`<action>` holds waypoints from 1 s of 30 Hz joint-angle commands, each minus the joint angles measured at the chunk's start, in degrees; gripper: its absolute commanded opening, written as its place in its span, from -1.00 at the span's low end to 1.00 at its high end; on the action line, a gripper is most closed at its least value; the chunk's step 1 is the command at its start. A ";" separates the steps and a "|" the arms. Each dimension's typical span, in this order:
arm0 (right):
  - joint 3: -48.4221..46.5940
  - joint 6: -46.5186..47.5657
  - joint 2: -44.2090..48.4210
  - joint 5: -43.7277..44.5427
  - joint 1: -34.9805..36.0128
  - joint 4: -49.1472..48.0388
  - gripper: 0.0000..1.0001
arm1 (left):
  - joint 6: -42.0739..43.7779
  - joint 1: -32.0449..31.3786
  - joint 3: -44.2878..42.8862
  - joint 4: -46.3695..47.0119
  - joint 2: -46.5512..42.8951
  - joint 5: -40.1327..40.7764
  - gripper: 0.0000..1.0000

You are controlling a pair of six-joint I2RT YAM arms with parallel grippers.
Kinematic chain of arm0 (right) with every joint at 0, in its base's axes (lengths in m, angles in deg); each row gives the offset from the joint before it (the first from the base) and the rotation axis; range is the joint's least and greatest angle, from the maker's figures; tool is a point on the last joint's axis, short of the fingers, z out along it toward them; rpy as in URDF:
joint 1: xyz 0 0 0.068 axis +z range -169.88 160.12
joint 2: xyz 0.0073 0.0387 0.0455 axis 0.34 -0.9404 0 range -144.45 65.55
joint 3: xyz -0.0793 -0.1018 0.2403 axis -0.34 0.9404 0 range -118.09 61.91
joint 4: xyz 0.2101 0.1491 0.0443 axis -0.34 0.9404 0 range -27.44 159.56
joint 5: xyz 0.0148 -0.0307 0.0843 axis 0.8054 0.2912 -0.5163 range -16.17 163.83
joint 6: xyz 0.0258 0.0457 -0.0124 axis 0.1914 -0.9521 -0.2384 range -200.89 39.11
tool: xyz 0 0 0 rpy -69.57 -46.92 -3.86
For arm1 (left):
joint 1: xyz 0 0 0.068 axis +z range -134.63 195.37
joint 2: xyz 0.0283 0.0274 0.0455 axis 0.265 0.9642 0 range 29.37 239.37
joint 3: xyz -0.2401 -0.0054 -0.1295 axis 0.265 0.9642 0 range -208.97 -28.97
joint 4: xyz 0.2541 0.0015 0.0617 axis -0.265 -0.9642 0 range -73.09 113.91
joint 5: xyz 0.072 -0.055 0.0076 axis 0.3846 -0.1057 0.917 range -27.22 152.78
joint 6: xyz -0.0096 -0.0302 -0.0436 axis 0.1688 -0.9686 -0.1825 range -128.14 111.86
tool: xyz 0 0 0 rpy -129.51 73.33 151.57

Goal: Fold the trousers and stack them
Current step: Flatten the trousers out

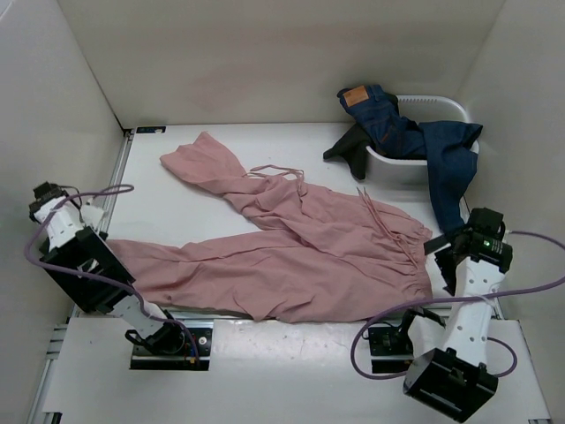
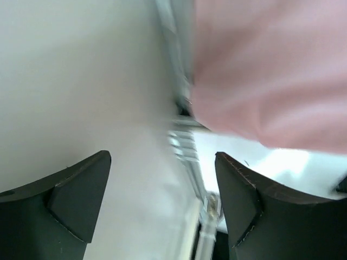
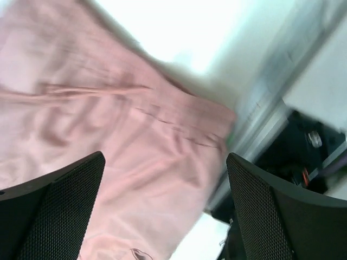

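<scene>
The dusty-pink trousers (image 1: 300,256) lie spread on the white table, waist at the right, one leg running left and the other toward the far left. Thin drawstrings (image 1: 281,170) trail off the cloth. My left gripper (image 1: 46,201) is open and empty, raised at the table's left edge beside the end of the near leg. In the left wrist view (image 2: 162,156) the pink cloth (image 2: 271,70) lies beyond its fingers. My right gripper (image 1: 444,261) is open and empty, just right of the waist. In the right wrist view (image 3: 165,157) it hovers over the waist cloth (image 3: 108,119).
A white basket (image 1: 415,168) stands at the back right, holding blue jeans (image 1: 397,124) that hang over its rim, with a dark garment (image 1: 349,146) beside it. White walls close in the left, back and right sides. A metal rail (image 3: 271,108) runs along the table's near edge.
</scene>
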 commanded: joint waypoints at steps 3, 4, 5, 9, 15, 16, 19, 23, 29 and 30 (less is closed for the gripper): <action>-3.30 3.42 -4.20 -1.08 4.11 -4.19 0.84 | -6.67 -6.23 -4.39 -0.47 4.83 -5.05 0.69; -2.51 3.94 -4.81 -1.95 5.60 -5.24 0.78 | -9.73 -7.89 -4.39 1.19 6.68 -5.04 0.65; -1.54 3.34 -5.34 -2.66 6.48 -7.34 0.57 | -10.81 -8.69 -4.39 2.25 9.57 -6.00 0.60; 5.31 -1.84 -5.87 -5.47 10.53 -13.24 -0.13 | -13.80 -12.39 -3.08 6.74 13.72 -7.94 0.19; 13.76 -6.16 -13.41 -4.27 10.53 -18.87 -0.56 | -18.72 -13.10 -4.48 12.01 17.33 -6.18 -0.35; 13.76 -6.77 -14.91 -2.60 9.32 -18.87 -0.58 | -19.25 -13.10 -5.27 12.02 17.33 -5.66 -0.35; 12.01 -6.78 -17.64 1.46 8.51 -18.87 -0.57 | -19.96 -13.10 -7.98 11.06 16.20 -5.66 -0.22; 5.69 -6.78 -15.28 3.31 8.51 -15.98 -0.24 | -20.49 -13.62 -18.08 4.38 10.84 -16.88 0.40; -3.98 -2.48 -15.09 2.35 9.65 -17.01 0.34 | -24.08 -23.81 -35.57 3.76 20.53 -26.65 0.68; -6.86 -0.21 -17.71 1.82 9.65 -17.81 0.37 | -26.79 -24.95 -38.82 3.76 23.54 -28.75 0.71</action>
